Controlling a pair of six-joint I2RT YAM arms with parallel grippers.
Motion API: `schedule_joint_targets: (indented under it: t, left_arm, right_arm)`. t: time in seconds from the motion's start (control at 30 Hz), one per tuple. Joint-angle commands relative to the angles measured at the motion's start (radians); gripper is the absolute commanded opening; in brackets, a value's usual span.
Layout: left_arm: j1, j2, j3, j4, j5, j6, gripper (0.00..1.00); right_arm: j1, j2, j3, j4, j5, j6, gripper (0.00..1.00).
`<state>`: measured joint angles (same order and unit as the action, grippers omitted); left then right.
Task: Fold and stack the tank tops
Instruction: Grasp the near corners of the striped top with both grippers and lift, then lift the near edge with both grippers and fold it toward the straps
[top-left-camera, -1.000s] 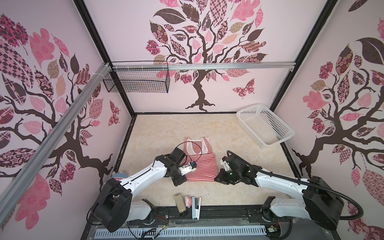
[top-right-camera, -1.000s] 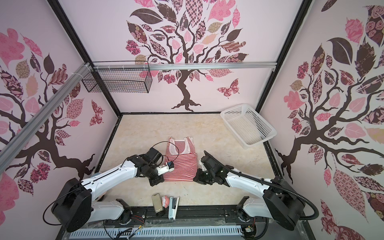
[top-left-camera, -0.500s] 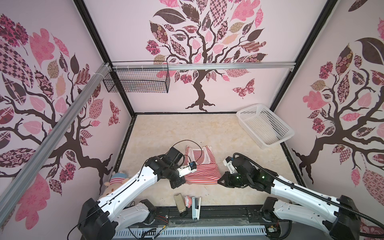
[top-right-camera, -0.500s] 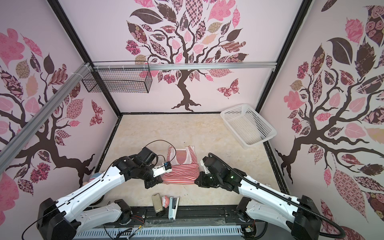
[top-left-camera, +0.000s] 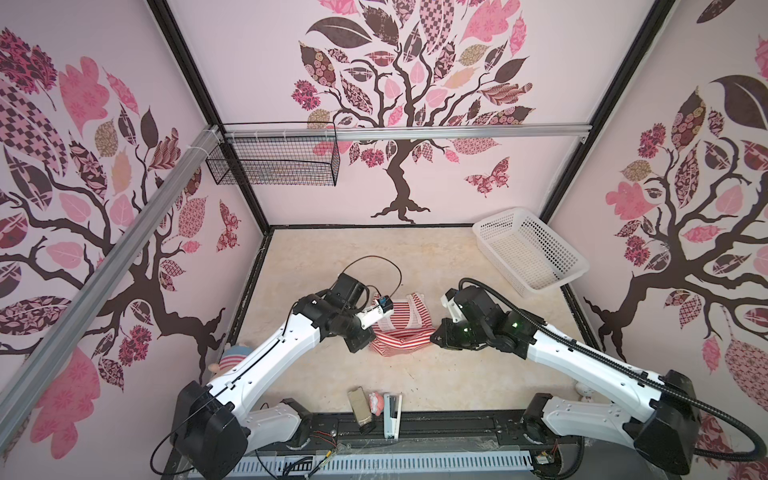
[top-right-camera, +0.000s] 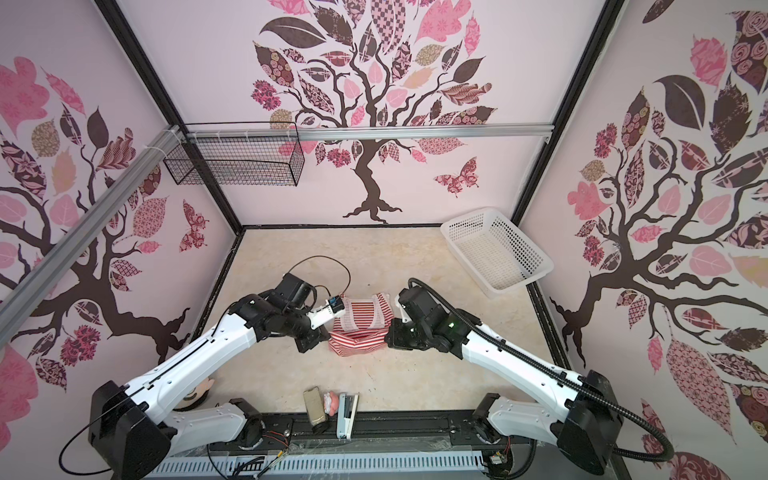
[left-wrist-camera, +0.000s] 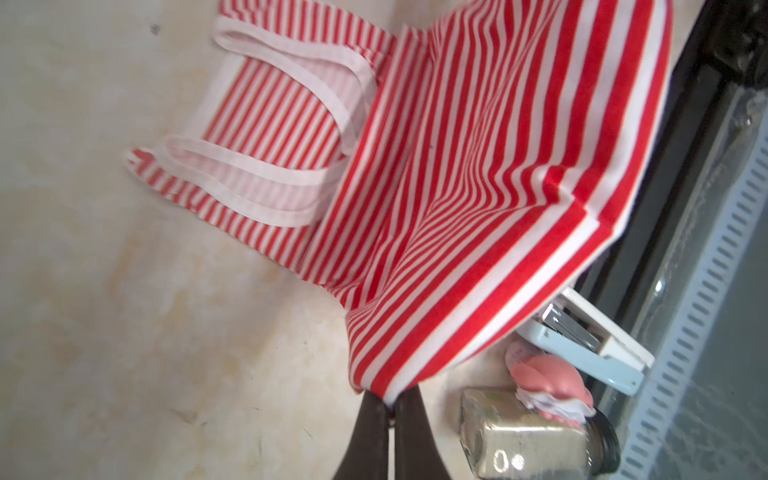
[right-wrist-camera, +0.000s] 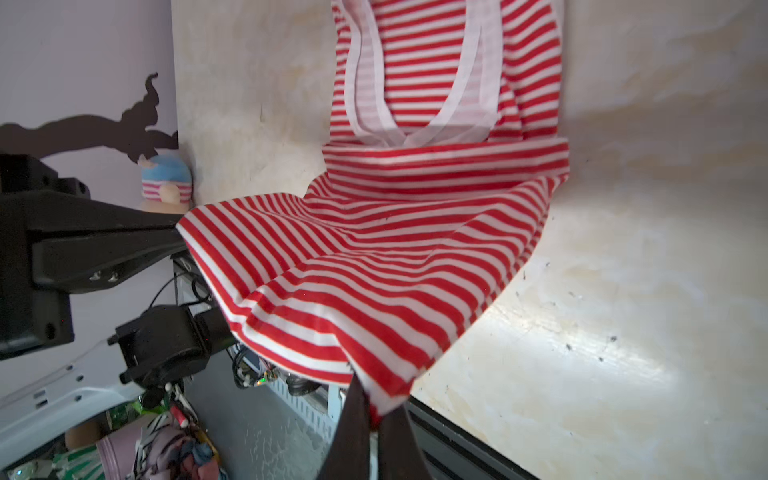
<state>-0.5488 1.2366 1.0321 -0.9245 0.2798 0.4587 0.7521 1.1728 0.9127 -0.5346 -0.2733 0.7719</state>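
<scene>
Hem corners of tank top (top-left-camera: 400, 332) held raised off the table (top-left-camera: 332, 257) at its middle. Left gripper (left-wrist-camera: 389, 401) and right gripper (right-wrist-camera: 372, 409) are each clamped on one corner, straps lying flat. Likely reason: carrying the hem over the straps for a crosswise fold.

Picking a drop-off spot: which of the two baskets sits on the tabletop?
The white plastic basket, in the far right corner. The black wire basket hangs from the aluminium rail instead, off the surface.
</scene>
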Motion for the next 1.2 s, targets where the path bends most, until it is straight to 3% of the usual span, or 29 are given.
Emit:
schedule_joint_targets:
  t: [0.0,0.5,0.83,0.93,1.03,1.17]
  left_arm:
    - [0.033,0.047,0.067,0.069,0.024,0.002,0.0]
    - [0.226,0.464,0.281,0.257,0.156,-0.062,0.0]
    - [0.265,0.74,0.521,0.26,0.193,-0.073,0.0]
    - [0.278,0.836,0.657,0.174,0.197,-0.054,0.0]
    - [0.295,0.847,0.688,0.149,0.23,-0.061,0.0]
    - [0.294,0.781,0.612,0.18,0.222,-0.058,0.0]
  right_arm:
    - [-0.061,0.047,0.064,-0.022,-0.024,-0.074,0.0]
    - [-0.289,0.423,0.221,0.171,-0.172,-0.167,0.0]
    - [-0.398,0.688,0.406,0.231,-0.288,-0.161,0.0]
    - [-0.419,0.768,0.493,0.206,-0.33,-0.161,0.0]
    - [-0.42,0.764,0.5,0.207,-0.344,-0.162,0.0]
    - [-0.42,0.705,0.43,0.221,-0.337,-0.163,0.0]
